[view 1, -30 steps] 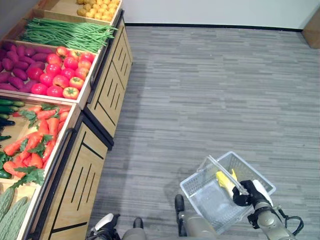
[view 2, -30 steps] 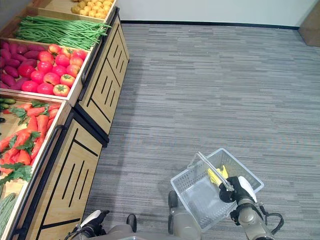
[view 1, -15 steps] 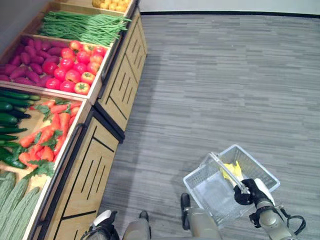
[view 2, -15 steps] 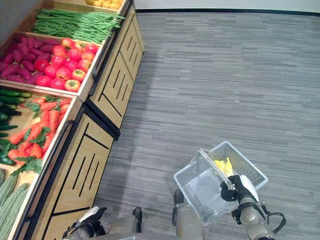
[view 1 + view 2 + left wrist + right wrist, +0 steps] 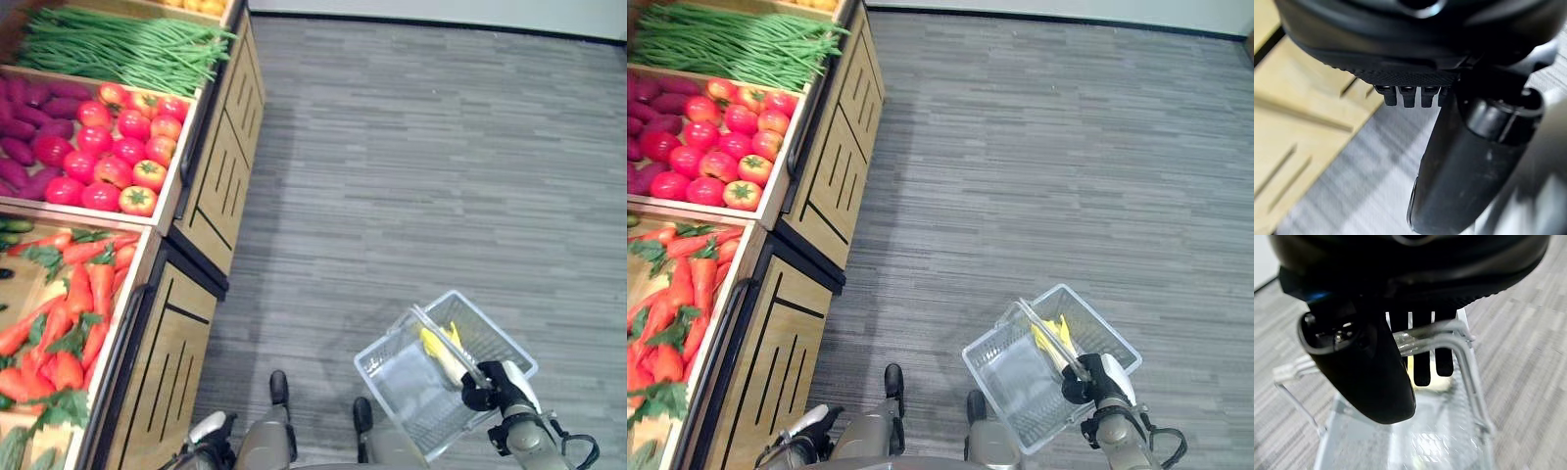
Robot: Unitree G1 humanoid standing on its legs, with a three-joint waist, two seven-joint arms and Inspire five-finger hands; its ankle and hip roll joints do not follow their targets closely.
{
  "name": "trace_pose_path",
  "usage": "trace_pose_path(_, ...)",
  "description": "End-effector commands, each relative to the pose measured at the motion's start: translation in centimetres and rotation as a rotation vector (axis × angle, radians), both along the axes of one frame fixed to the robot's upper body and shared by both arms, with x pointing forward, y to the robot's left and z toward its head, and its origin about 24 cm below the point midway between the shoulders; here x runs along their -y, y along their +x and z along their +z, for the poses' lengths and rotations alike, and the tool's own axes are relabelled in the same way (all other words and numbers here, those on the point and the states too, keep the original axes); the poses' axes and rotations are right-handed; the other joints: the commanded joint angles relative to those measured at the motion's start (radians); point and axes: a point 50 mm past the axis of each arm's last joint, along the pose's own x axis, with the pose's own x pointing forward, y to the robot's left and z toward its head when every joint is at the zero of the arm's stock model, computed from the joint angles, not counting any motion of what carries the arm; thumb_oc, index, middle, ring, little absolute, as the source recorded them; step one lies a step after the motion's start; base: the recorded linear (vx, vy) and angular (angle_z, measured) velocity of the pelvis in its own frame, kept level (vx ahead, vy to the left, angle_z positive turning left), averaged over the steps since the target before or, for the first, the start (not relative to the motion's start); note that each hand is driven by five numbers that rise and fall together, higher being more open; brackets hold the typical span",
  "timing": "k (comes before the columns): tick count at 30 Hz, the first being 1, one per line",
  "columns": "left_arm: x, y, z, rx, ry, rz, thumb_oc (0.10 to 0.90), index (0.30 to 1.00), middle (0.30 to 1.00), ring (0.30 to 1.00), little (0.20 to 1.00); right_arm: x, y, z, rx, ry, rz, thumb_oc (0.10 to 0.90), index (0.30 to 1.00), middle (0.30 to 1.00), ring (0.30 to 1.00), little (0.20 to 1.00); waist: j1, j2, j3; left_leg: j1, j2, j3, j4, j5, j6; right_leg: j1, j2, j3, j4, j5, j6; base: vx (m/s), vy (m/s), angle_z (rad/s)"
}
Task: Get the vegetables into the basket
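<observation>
While the right hand (image 5: 487, 387) hangs low at the robot's right side, its fingers and thumb are curled round the clear handle (image 5: 1437, 334) of a see-through plastic basket (image 5: 400, 384), which dangles above the grey striped floor (image 5: 431, 166) and tilts a little. From the right wrist, the handle runs across between the thumb and the fingers, with the basket's mesh bottom showing beyond them. Inside the basket lies a Chinese cabbage with yellow leafy tips and a pale white body, resting under the handle. Along the robot's left stands a wooden display stand (image 5: 214, 186) with slatted front panels, holding its produce in separate bins. The far bin has long green beans (image 5: 118, 46); the next holds purple sweet potatoes (image 5: 29, 137) on the outer side and red tomatoes (image 5: 122, 152) on the side nearer the aisle; the bin closer to the robot is heaped with carrots (image 5: 69, 318) with leafy green tops, and a few dark cucumbers (image 5: 14, 226) lie at its outer edge. The left hand (image 5: 1410, 93) shows from its own wrist, close beside the stand's wooden panels, with its fingers spread open and nothing between them.
</observation>
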Motion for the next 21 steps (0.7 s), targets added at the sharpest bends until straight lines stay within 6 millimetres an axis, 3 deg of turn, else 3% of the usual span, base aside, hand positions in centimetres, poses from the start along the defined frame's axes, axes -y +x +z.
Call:
trace_pose_path(1, -2.9, -0.4, 0.7, 0.03, 0.076, 0.097, 0.9, 1.0, 1.0, 1.0, 1.0, 0.6, 4.3, 3.7, 0.231, -0.062, 0.034, 0.4, 0.3, 0.3, 0.3, 0.3, 0.033, -0.068, -0.035, -0.047, 0.005, 0.0, 0.084, -0.055, -0.033, 0.051, -0.098, 0.049, 0.008, 0.185, 0.111, 0.06, 0.121, -0.08)
trace_pose_path(10, -2.8, -0.7, 0.6, 0.02, 0.067, 0.099, 0.9, 1.0, 1.0, 1.0, 1.0, -0.1, 5.2, 3.7, 0.243, -0.052, 0.057, 0.4, 0.3, 0.3, 0.3, 0.3, 0.039, -0.072, -0.033, -0.006, -0.034, 0.006, 0.088, -0.106, -0.002, 0.037, -0.121, 0.042, 0.071, 0.31, 0.127, 0.07, 0.087, -0.03)
trace_pose_path(16, -2.5, -0.7, 0.5, 0.02, 0.059, 0.097, 0.9, 1.0, 1.0, 1.0, 1.0, -0.5, 5.6, 4.0, 0.256, -0.055, 0.085, 0.4, 0.3, 0.3, 0.3, 0.3, 0.032, -0.049, -0.021, 0.049, -0.04, -0.002, 0.079, -0.13, 0.01, -0.043, -0.073, 0.036, 0.152, 0.28, 0.103, 0.09, 0.075, -0.1)
trace_pose_path(17, -2.6, -0.4, 0.6, 0.027, 0.06, 0.102, 0.9, 1.0, 1.0, 1.0, 1.0, -0.5, 5.8, 4.3, 0.271, -0.061, 0.092, 0.4, 0.3, 0.3, 0.3, 0.3, 0.021, -0.038, -0.008, 0.074, -0.036, -0.013, 0.072, -0.138, 0.007, -0.116, -0.04, 0.015, 0.116, 0.226, 0.092, 0.21, -0.025, 0.01)
trace_pose_path(18, -2.6, -0.2, 0.7, 0.029, 0.064, 0.101, 0.9, 1.0, 1.0, 1.0, 1.0, -0.4, 6.0, 4.6, 0.29, -0.068, 0.098, 0.4, 0.3, 0.3, 0.3, 0.3, 0.003, -0.038, 0.01, 0.101, -0.04, -0.031, 0.077, -0.152, 0.002, -0.157, -0.018, 0.013, 0.074, 0.211, 0.091, 0.21, -0.023, 0.0)
trace_pose_path(21, -2.5, 0.0, 0.7, 0.031, 0.063, 0.098, 0.9, 1.0, 1.0, 1.0, 1.0, -0.4, 6.2, 5.0, 0.307, -0.081, 0.108, 0.4, 0.3, 0.3, 0.3, 0.3, -0.02, -0.041, 0.026, 0.139, -0.049, -0.059, 0.083, -0.174, -0.005, -0.186, 0.001, 0.034, 0.001, 0.221, 0.098, 0.19, -0.061, 0.34)
